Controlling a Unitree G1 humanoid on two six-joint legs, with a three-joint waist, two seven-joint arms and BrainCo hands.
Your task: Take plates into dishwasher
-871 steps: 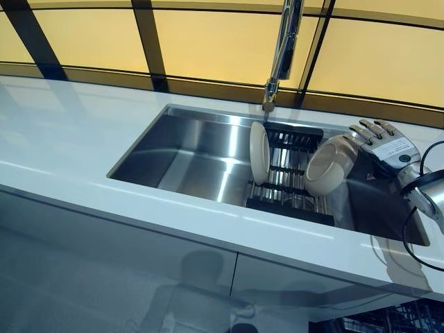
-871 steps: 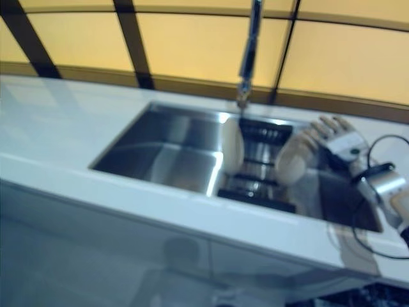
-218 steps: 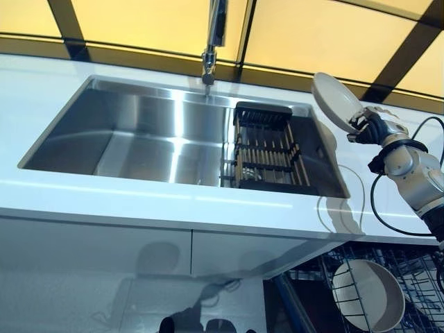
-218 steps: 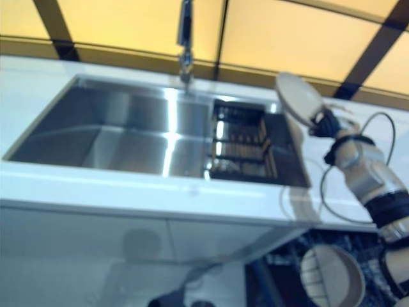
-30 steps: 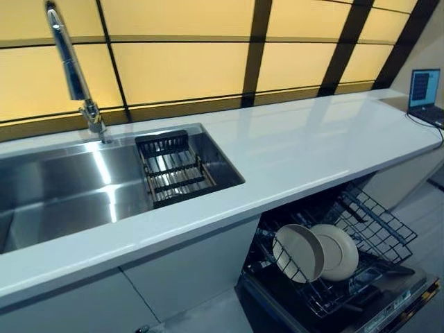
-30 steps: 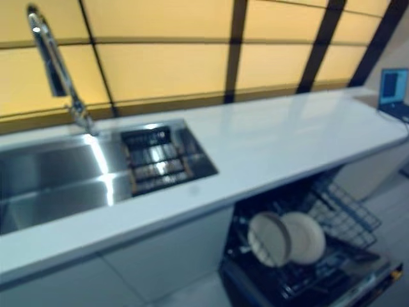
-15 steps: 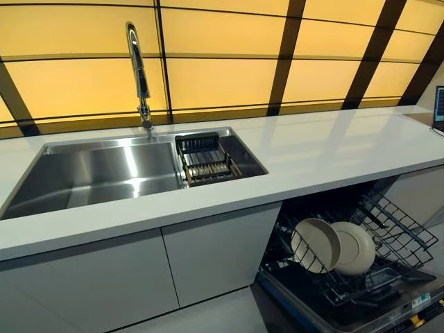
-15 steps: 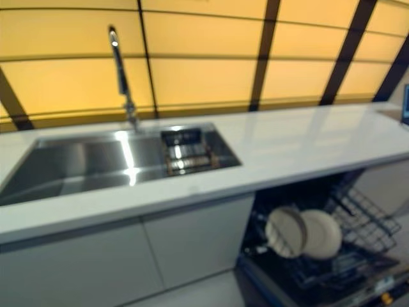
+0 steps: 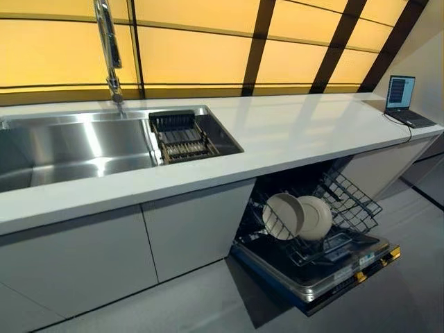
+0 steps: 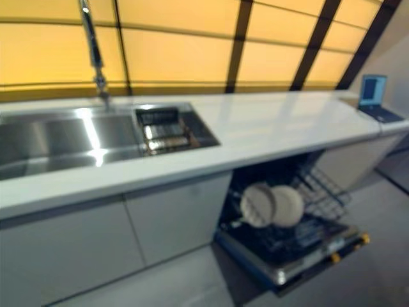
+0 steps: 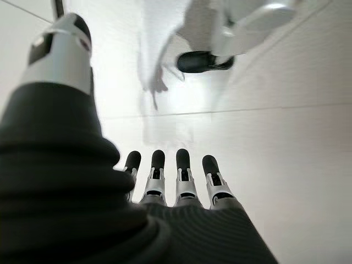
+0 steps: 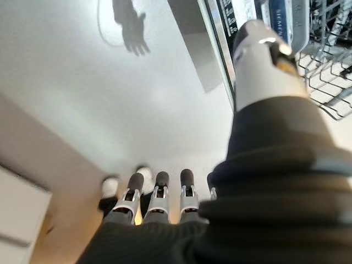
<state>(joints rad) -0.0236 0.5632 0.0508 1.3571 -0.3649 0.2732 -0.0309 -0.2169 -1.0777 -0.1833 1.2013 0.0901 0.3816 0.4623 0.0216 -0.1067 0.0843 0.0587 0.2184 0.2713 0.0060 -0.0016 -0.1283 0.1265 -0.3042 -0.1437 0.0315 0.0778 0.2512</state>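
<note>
Two cream plates, one (image 9: pixel 282 216) and the other (image 9: pixel 316 217), stand upright side by side in the pulled-out lower rack (image 9: pixel 352 202) of the open dishwasher (image 9: pixel 326 276), below the white counter (image 9: pixel 298 132). Neither hand shows in the eye views. In the left wrist view my left hand (image 11: pixel 183 179) hangs over pale floor with straight fingers and nothing in it. My right hand (image 12: pixel 159 197) also hangs with straight fingers and holds nothing; the dishwasher's wire rack (image 12: pixel 324 44) shows past its thumb.
A steel sink (image 9: pixel 69 146) is set in the counter at the left, with a dark drying rack (image 9: pixel 177 135) at its right end and a tall faucet (image 9: pixel 107 41) behind. An open laptop (image 9: pixel 402 97) sits at the counter's far right. Grey cabinet fronts (image 9: pixel 187 236) stand left of the dishwasher.
The whole picture has shifted and now takes in more of the floor and the counter's right end: the camera moved. The plates stand in the rack as before.
</note>
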